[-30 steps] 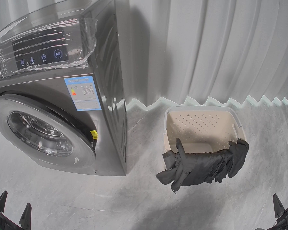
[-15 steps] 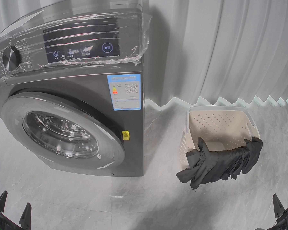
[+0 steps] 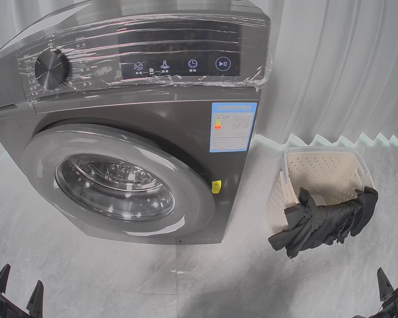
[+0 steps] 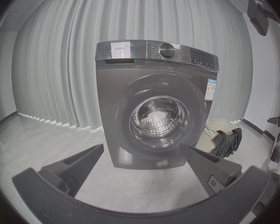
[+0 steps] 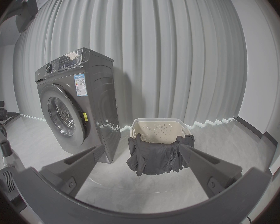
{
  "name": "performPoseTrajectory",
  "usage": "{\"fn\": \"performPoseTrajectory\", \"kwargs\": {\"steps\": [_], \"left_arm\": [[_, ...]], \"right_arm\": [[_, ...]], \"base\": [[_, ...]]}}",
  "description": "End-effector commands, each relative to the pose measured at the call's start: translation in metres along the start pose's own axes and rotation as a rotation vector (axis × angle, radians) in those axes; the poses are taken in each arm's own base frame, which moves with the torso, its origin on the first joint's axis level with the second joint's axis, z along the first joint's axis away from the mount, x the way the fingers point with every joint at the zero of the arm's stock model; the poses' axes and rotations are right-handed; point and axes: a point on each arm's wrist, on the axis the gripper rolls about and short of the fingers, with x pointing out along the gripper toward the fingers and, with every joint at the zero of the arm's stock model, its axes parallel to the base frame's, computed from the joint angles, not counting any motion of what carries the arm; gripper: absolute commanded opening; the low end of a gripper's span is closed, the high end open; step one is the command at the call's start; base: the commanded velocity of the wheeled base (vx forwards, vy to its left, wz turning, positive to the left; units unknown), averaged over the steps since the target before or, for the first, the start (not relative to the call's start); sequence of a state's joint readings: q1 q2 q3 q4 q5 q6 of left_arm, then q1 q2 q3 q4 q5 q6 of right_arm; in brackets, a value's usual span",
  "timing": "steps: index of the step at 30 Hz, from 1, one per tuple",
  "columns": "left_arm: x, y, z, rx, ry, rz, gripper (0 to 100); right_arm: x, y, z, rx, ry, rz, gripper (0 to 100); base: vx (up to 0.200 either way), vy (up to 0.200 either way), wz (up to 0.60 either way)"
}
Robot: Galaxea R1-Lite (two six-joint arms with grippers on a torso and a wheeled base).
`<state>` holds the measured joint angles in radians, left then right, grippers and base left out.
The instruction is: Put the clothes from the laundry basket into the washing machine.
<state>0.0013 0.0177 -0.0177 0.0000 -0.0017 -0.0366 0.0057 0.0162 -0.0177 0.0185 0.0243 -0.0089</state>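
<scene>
Noted clothes [image 3: 323, 226], dark, draped over near rim of laundry basket [image 3: 325, 171], on floor [image 3: 119, 270] just right of washing machine [image 3: 163, 115], door [image 3: 119, 186] shut. Saw left claw [image 3: 23, 274] and right claw [image 3: 392, 261] low, both spread wide, empty.

**Camera arrangement.** From the head we look forward and down, close upon the front of the dark grey front-loading washing machine [image 3: 132, 164], with the cream perforated plastic laundry basket [image 3: 327, 173] to its right. From the left wrist, low and farther back, we face the machine squarely between the spread fingers of the left gripper [image 4: 141, 145]. From the right wrist, equally low, we face the basket past the right gripper [image 5: 141, 145], with the machine seen obliquely. All three views share the machine, the basket and the pale marbled floor [image 3: 208, 279].
</scene>
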Motion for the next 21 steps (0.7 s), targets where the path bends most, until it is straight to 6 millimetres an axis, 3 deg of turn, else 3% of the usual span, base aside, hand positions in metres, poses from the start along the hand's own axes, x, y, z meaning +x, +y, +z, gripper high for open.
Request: {"fn": "performPoseTrajectory", "kwargs": {"steps": [1, 13, 21], "left_arm": [[-0.0002, 0.0002, -0.0049, 0.000, -0.002, 0.000, 100], [-0.0002, 0.0002, -0.0049, 0.000, -0.002, 0.000, 100], [-0.0002, 0.0002, -0.0049, 0.001, -0.002, 0.000, 100]], "right_arm": [[-0.0003, 0.0000, -0.0036, 0.000, -0.005, 0.001, 100], [-0.0003, 0.0000, -0.0036, 0.000, -0.005, 0.001, 100], [-0.0003, 0.0000, -0.0036, 0.000, -0.005, 0.001, 100]], "base": [[0.000, 0.000, 0.00], [0.000, 0.000, 0.00], [0.000, 0.200, 0.00]]}}
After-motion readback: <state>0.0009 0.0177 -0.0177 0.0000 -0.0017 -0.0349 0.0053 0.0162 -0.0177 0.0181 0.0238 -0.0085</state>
